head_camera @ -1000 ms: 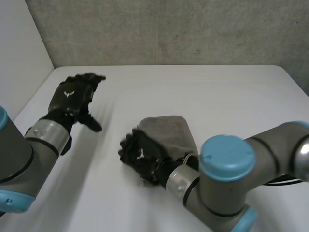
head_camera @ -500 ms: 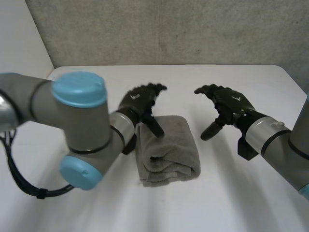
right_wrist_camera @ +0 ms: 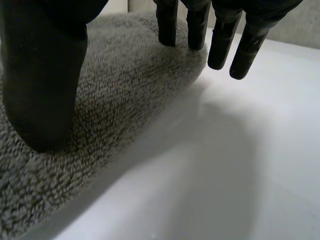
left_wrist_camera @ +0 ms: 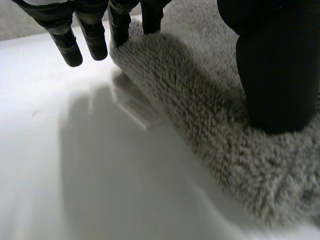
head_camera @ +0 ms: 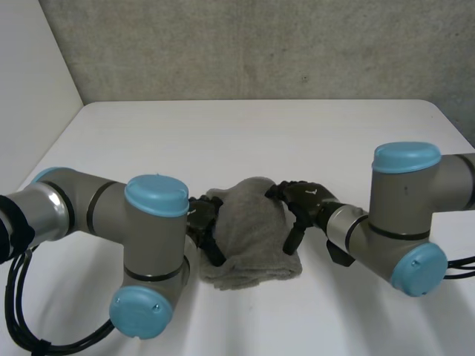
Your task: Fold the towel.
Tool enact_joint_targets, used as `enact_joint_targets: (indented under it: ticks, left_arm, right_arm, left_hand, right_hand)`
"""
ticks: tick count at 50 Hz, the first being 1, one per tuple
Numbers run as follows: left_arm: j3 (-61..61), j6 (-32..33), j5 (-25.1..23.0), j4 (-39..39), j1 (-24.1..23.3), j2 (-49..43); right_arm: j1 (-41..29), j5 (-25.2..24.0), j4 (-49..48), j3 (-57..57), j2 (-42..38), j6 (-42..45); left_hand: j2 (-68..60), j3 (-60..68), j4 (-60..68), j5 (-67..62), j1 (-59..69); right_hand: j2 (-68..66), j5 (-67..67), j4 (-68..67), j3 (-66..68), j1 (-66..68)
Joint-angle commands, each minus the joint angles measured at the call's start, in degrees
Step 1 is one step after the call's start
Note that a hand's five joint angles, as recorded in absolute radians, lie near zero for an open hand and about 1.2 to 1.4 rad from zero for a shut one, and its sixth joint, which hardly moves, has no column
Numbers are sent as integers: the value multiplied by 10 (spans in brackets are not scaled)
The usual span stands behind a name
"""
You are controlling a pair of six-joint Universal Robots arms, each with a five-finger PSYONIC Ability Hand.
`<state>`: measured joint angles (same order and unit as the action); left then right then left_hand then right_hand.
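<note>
Head view: towel (head_camera: 252, 237) lies folded on table (head_camera: 223, 133), humped at its far end.
Left hand (head_camera: 204, 226): at towel's left edge, fingers straight, thumb pressing.
Right hand (head_camera: 304, 204): at towel's right edge, likewise.
Change: both hands, above towel 0.5 s ago, now touch it, probably tidying the fold.

towel (head_camera: 252, 233): plain mid-grey, no pattern. table (head_camera: 245, 133): white. left robot hand (head_camera: 204, 225) and right robot hand (head_camera: 306, 204): black, small white mark on the right one's back. arms (head_camera: 82, 211): grey, caps (head_camera: 405, 157) light blue. wall (head_camera: 260, 44): mottled grey.
</note>
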<state>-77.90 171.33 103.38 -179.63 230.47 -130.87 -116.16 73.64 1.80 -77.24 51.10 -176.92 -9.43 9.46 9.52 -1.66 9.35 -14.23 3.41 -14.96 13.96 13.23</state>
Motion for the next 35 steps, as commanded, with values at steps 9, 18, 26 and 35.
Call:
enact_joint_targets:
  ticks: [9,18,26,35]
  left_arm:
    - [-24,-1,-1,-17,8,30]
    - [-11,1,-3,-13,40,162]
    - [27,20,-23,38,98,271]
    - [72,34,-89,151,140,326]
  right_arm:
    - [-3,36,-2,-3,43,45]
    - [1,49,-3,2,154,31]
    - [44,146,5,32,263,35]
    - [58,160,37,33,309,37]
  left_hand:
    - [-6,5,5,17,7]
    - [-6,5,5,17,7]
    - [-6,5,5,17,7]
    - [-6,5,5,17,7]
  right_hand:
    - [42,-34,50,-40,-32]
    - [42,-34,50,-40,-32]
    - [42,-34,50,-40,-32]
    - [42,-34,50,-40,-32]
